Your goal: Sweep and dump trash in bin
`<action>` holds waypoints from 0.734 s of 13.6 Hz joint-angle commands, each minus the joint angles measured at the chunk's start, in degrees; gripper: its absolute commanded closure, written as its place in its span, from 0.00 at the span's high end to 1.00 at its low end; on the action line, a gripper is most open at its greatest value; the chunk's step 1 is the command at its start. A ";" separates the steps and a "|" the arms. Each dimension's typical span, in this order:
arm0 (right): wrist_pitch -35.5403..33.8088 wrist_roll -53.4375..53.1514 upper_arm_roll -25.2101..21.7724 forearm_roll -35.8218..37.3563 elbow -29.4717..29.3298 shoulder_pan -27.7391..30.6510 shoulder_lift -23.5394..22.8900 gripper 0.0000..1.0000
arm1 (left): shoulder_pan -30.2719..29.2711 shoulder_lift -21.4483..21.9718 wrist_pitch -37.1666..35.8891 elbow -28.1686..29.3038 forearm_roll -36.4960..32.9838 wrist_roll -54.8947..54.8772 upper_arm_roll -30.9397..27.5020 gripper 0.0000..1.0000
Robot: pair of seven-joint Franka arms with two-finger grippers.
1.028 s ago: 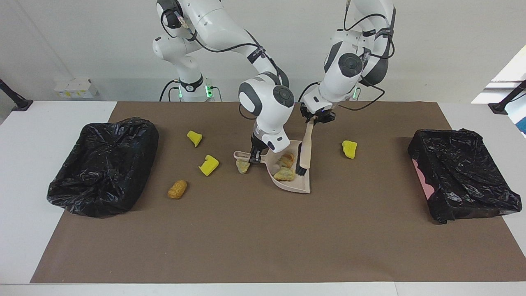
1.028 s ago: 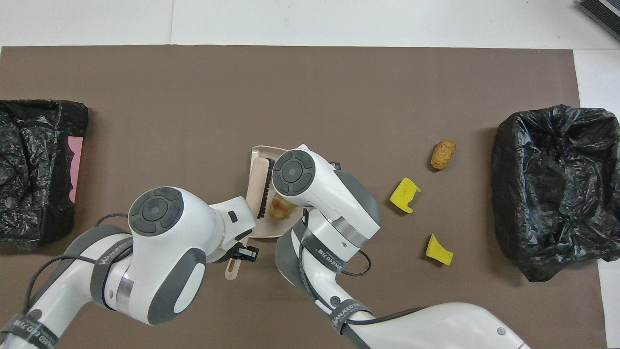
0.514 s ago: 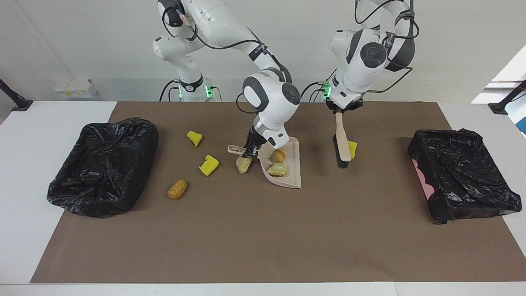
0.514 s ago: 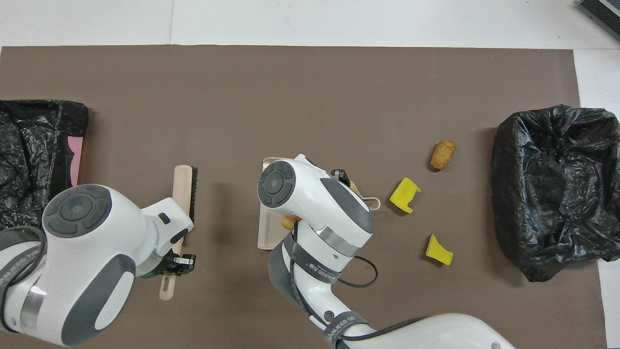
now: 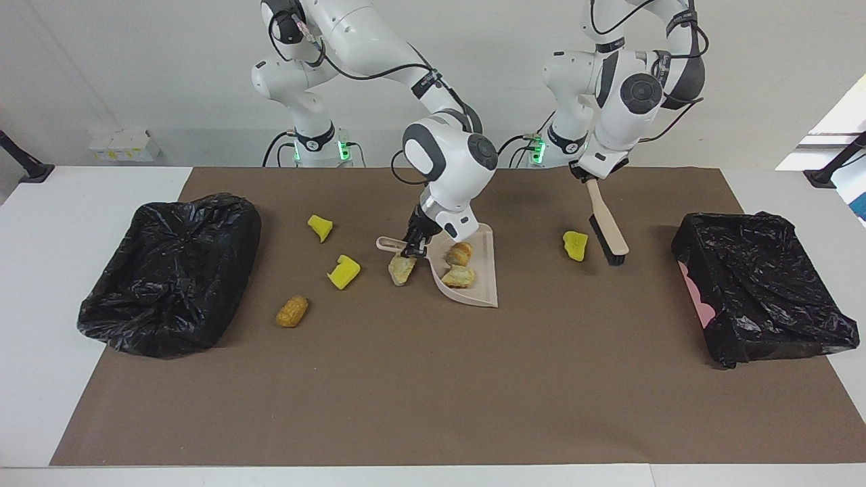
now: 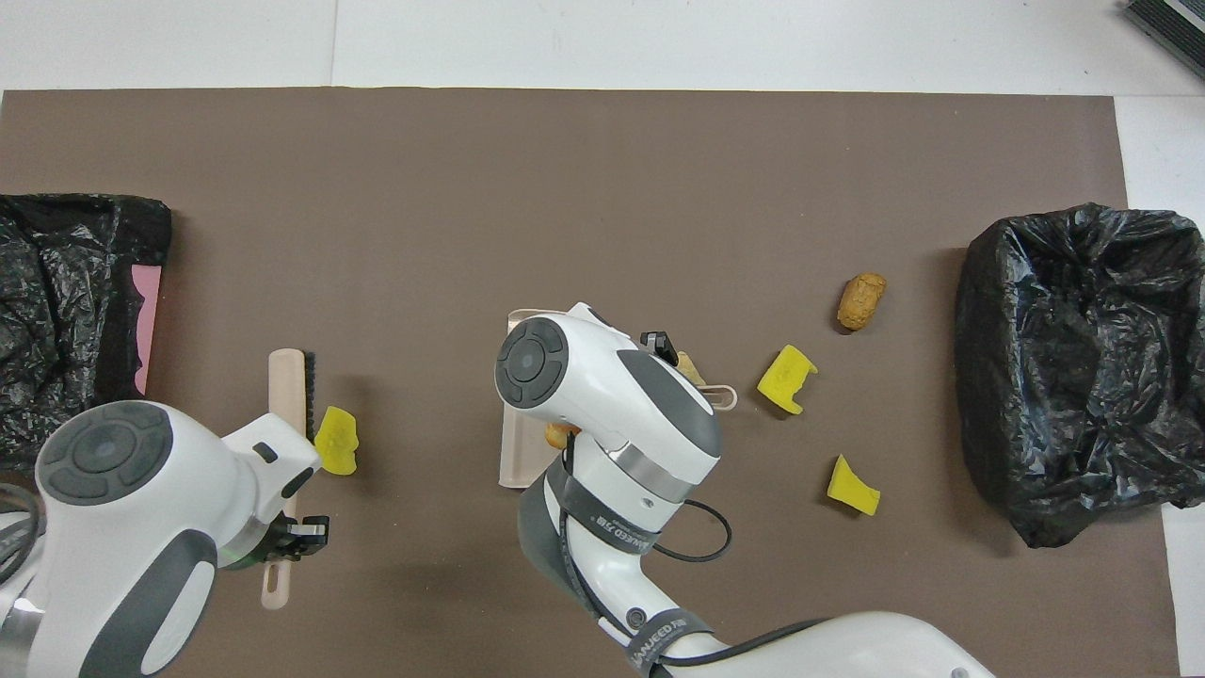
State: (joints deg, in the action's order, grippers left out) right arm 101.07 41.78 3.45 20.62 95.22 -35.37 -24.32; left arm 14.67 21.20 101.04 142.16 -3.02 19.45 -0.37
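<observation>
My right gripper (image 5: 411, 245) is shut on the handle of the beige dustpan (image 5: 482, 287), which rests tilted on the mat. An orange-brown piece (image 5: 460, 253) and a pale chunk (image 5: 460, 276) lie in it. Another pale chunk (image 5: 400, 269) lies beside the handle. My left gripper (image 5: 587, 177) is shut on the brush (image 5: 609, 233); its bristles are low beside a yellow wedge (image 5: 575, 245), toward the left arm's end of it. Two yellow wedges (image 5: 320, 227) (image 5: 344, 271) and an orange-brown lump (image 5: 292, 311) lie toward the right arm's end. In the overhead view the brush (image 6: 287, 377) stands next to the yellow wedge (image 6: 336, 441).
A bin lined with a black bag (image 5: 169, 274) stands at the right arm's end of the brown mat. A second black-lined bin (image 5: 764, 294) with a pink edge stands at the left arm's end.
My left gripper lifted the brush out of the dustpan and carried it toward the left arm's end, past the yellow wedge. My right gripper turned and shifted the dustpan slightly.
</observation>
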 commanded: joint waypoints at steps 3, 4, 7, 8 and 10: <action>0.80 -0.47 0.59 0.30 0.75 -0.06 -0.12 0.00 | 0.71 0.16 11.36 8.40 -0.94 5.95 0.81 0.00; 1.06 -0.55 0.59 0.21 0.75 -0.05 -0.12 0.00 | 1.06 -0.11 11.64 8.22 -0.85 4.47 0.90 0.00; 1.50 -0.82 0.59 0.12 0.84 -0.05 -0.12 0.00 | 5.79 -4.48 16.71 7.43 3.17 -0.11 0.90 0.00; 1.68 -0.91 0.59 0.04 0.84 -0.05 -0.20 0.00 | 7.11 -6.16 18.56 6.30 6.24 -0.20 0.90 0.00; 1.68 -1.26 0.59 -1.37 0.67 -0.14 -0.29 0.00 | 10.36 -8.10 19.02 3.75 9.68 -0.20 0.90 0.00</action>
State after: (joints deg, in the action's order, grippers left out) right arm 101.60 41.75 3.46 20.36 95.35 -35.63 -24.50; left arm 21.76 16.30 119.10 148.92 3.81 20.10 1.04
